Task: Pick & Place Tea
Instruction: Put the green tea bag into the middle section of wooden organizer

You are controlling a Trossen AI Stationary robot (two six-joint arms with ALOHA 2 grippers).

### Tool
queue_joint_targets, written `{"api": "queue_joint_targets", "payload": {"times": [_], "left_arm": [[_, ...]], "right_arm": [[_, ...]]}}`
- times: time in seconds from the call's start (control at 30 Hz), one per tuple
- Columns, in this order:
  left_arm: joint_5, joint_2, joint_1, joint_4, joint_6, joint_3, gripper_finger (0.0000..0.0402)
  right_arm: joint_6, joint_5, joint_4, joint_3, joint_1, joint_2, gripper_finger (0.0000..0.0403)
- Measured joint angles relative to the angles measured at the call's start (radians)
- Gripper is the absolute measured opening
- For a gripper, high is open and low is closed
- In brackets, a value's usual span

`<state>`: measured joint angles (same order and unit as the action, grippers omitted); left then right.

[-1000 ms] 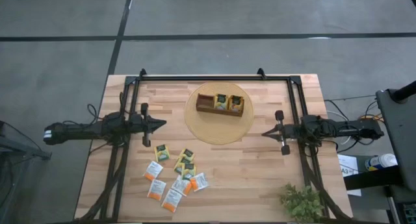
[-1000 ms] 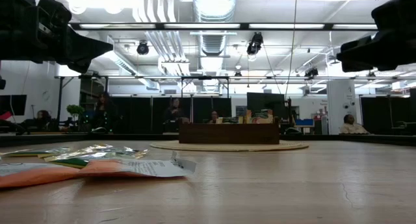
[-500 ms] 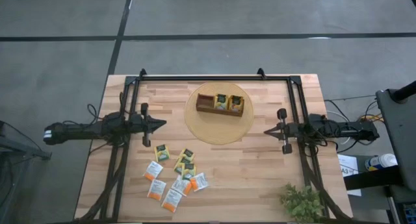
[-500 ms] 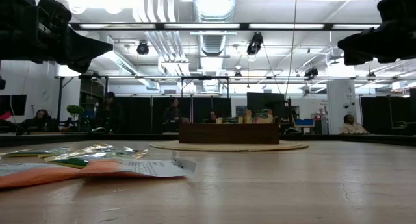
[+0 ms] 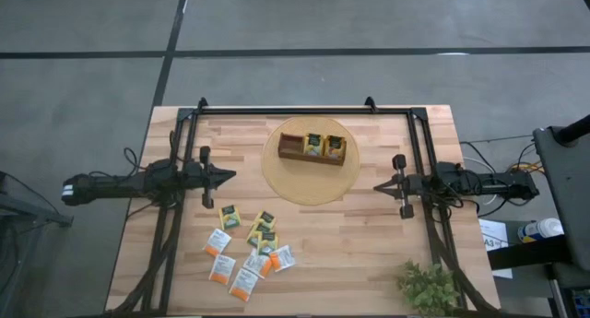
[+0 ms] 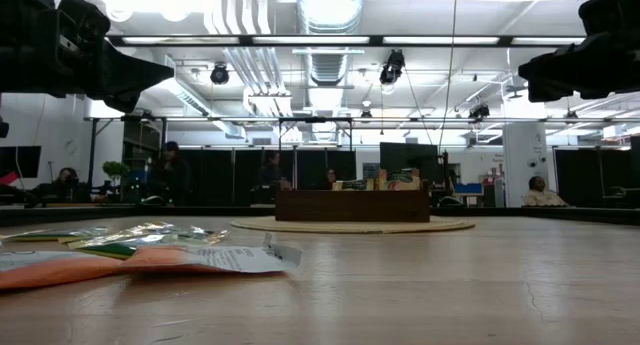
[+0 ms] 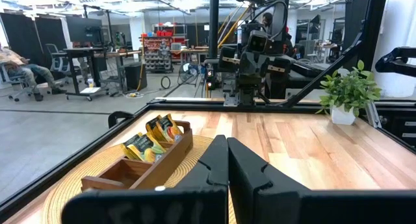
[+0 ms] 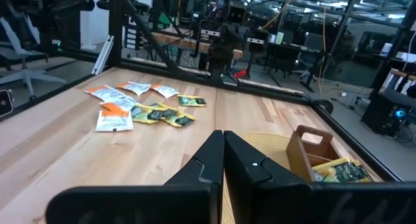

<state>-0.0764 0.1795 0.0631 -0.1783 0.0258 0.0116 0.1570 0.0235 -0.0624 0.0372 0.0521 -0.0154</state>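
Several tea packets (image 5: 247,249), white-and-orange and yellow-green, lie flat in a loose cluster on the wooden table, near its front edge; they also show in the right wrist view (image 8: 140,104). A brown wooden tray (image 5: 293,150) stands on a round woven mat (image 5: 309,184) at the far middle, with yellow-green packets (image 5: 324,146) standing in two of its compartments. My left gripper (image 5: 230,175) hovers shut at the table's left, pointing level toward the mat. My right gripper (image 5: 376,186) hovers shut at the table's right, facing it.
A small potted plant (image 5: 429,286) stands at the near right corner. A black frame (image 5: 286,109) runs along the far edge and down both sides. Bare wood lies between the mat and the packets. People sit in the room beyond the table.
My right gripper has hardly moved, staying shut.
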Motion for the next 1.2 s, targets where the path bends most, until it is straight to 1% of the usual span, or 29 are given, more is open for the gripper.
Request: {"api": "queue_joint_targets", "payload": {"times": [0.43, 0.83, 0.93, 1.0, 1.13, 1.2], "left_arm": [[0.0, 0.0, 0.0, 0.001, 0.006, 0.0, 0.0], [0.0, 0.001, 0.0, 0.0, -0.026, 0.0, 0.0], [0.0, 0.001, 0.0, -0.039, -0.048, 0.0, 0.0], [0.013, -0.001, 0.0, -0.102, -0.131, 0.0, 0.0], [0.037, -0.002, 0.0, -0.233, -0.457, 0.0, 0.0], [0.037, -0.002, 0.0, -0.303, -0.582, 0.0, 0.0]], "right_arm": [[0.0, 0.0, 0.0, 0.0, 0.0, 0.0, 0.0009], [0.0, 0.0, 0.0, 0.0, 0.0, 0.0, 0.0009], [0.0, 0.0, 0.0, 0.0, 0.0, 0.0, 0.0009], [0.0, 0.0, 0.0, 0.0, 0.0, 0.0, 0.0009], [0.0, 0.0, 0.0, 0.0, 0.0, 0.0, 0.0009], [0.0, 0.0, 0.0, 0.0, 0.0, 0.0, 0.0009]]}}
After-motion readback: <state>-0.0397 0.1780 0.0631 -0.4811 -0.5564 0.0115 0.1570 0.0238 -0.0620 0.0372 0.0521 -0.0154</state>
